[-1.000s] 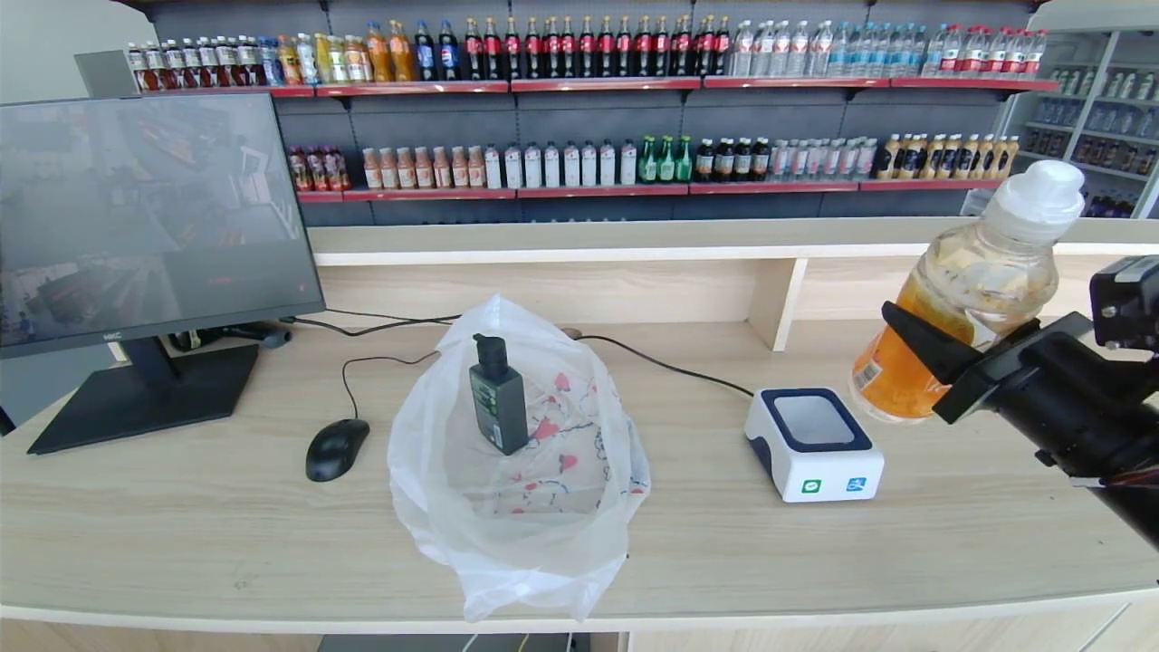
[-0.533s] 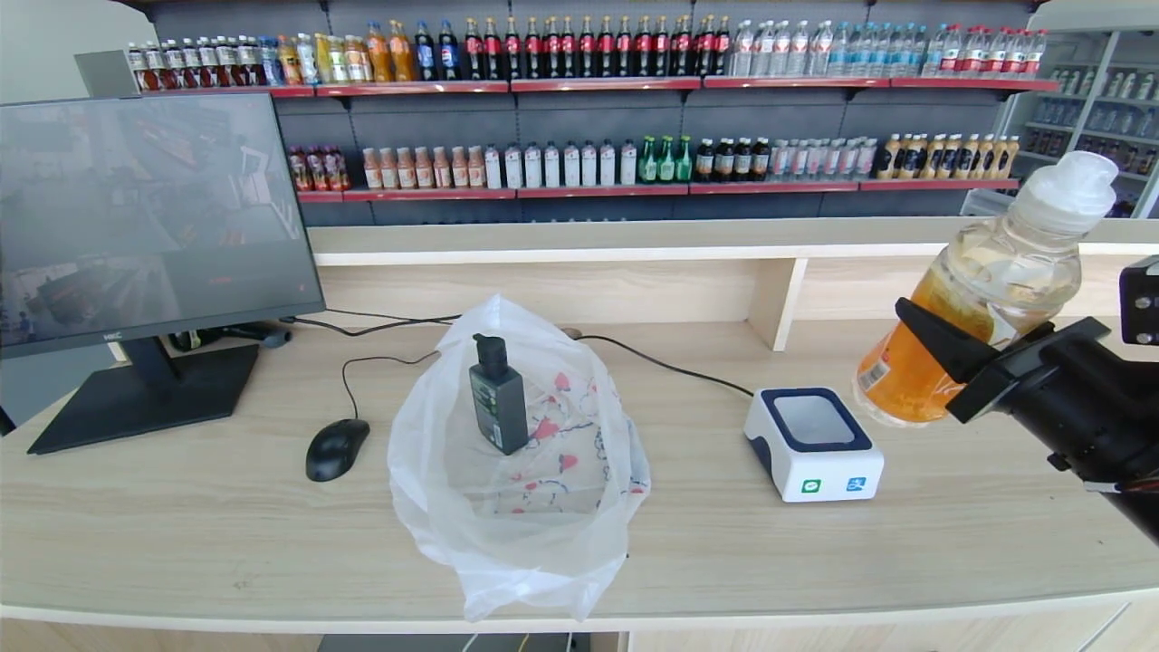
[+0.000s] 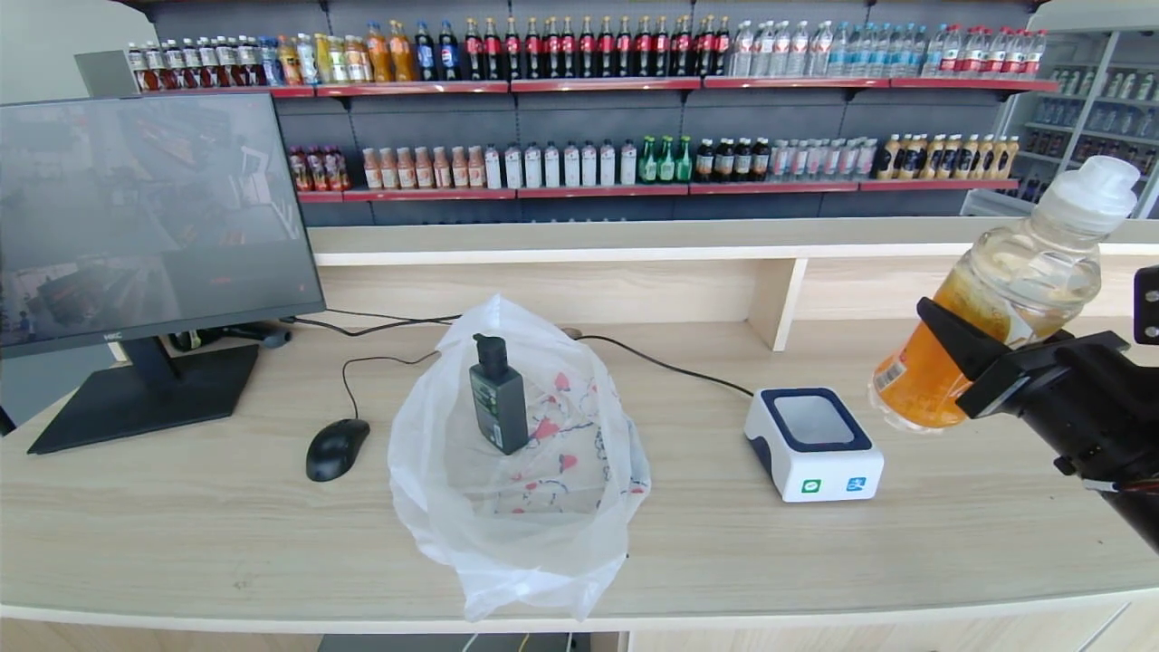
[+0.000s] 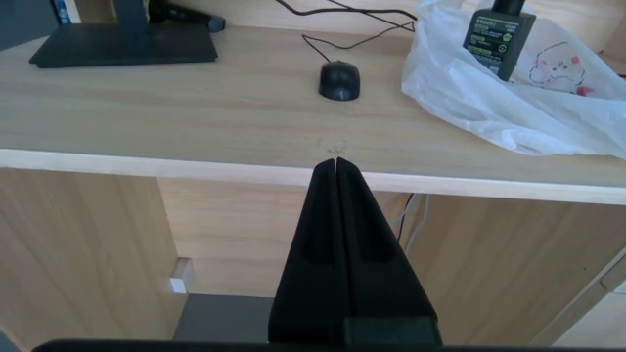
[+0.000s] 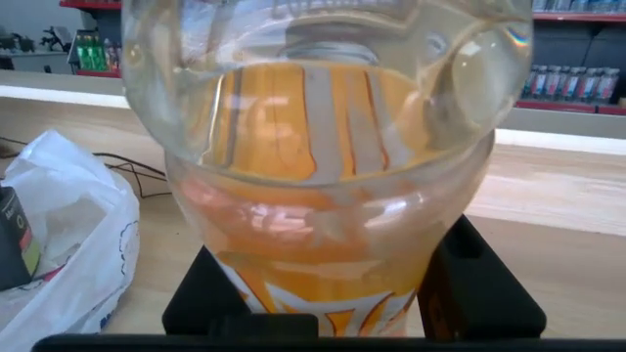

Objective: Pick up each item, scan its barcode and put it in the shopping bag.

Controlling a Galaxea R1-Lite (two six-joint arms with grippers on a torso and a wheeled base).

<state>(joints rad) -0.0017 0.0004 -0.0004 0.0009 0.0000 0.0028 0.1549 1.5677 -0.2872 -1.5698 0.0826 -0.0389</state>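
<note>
Clamped in the right gripper (image 3: 973, 358): a clear plastic bottle of drink with a white cap (image 3: 1005, 299), gripped around its lower body. Held aloft and tilted, cap up and off to the right, base down toward the left. Up close from the right wrist, an orange and white label wrapping only the bottle's lower part (image 5: 323, 166).

Hanging just right of and above a small white box scanner with a dark-rimmed window (image 3: 812, 442), not over the window. Judged as the scanning step: picked up, not yet presented. Next, probably: carry leftward over the window and turn so the white label patch near the base faces the glass.

Then across to the crumpled translucent white shopping bag (image 3: 521, 507) at mid-counter, already holding an upright dark grey pump bottle (image 3: 497, 396).

Pressed flat together on nothing: the left gripper (image 4: 336, 171), low before the pale wooden counter (image 3: 181, 525) edge. Farther left, a black computer mouse (image 3: 336, 448) and a black monitor (image 3: 145, 217).
</note>
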